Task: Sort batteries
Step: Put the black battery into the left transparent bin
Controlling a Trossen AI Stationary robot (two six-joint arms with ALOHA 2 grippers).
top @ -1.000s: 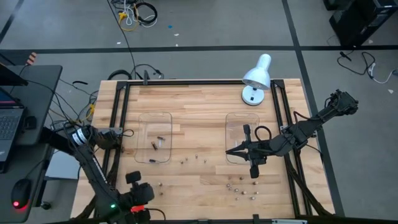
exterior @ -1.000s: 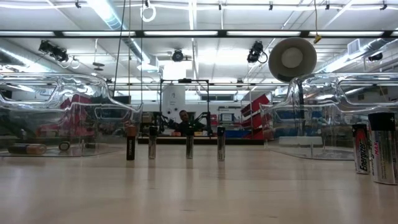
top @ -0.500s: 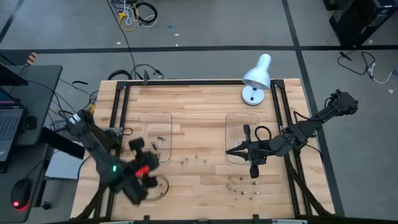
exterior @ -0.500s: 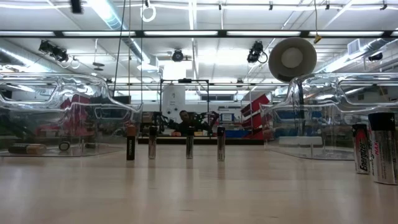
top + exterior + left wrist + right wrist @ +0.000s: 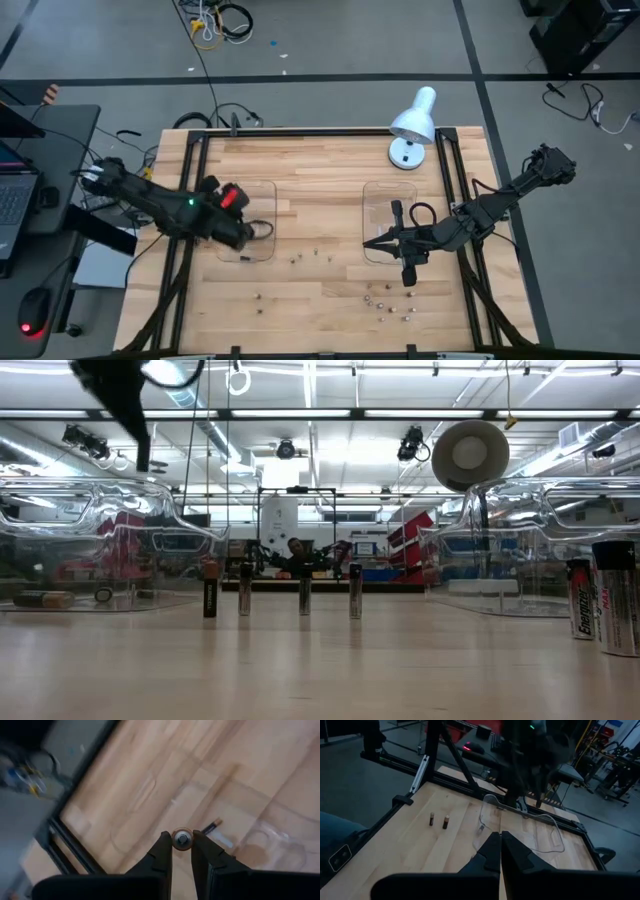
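Left gripper (image 5: pixel 182 851) is clamped on a single battery (image 5: pixel 182 839), held end-on between the fingertips (image 5: pixel 163 841). High view puts that gripper (image 5: pixel 243 236) over the left clear tray (image 5: pixel 262 190), near the tray's back-left part. Below the held battery, wrist view shows another battery (image 5: pixel 212 825) lying flat inside that tray; high view shows a dark one near the tray's front edge (image 5: pixel 245 258).

Right gripper (image 5: pixel 368 243) has its fingers pressed together on nothing, sitting at the left edge of the right clear tray (image 5: pixel 385 190), well apart from the held battery.

Loose batteries on the wood table (image 5: pixel 320 160): a short row (image 5: pixel 312 254) between the two trays toward the front, a cluster (image 5: pixel 385 303) in front of the right tray, a couple (image 5: pixel 258 298) in front of the left tray. Low view shows four standing upright in a row (image 5: pixel 278 590) and two bigger-looking ones (image 5: pixel 603 600) at its right edge.

White desk lamp (image 5: pixel 413 125) stands at the table's back edge, behind the right tray.
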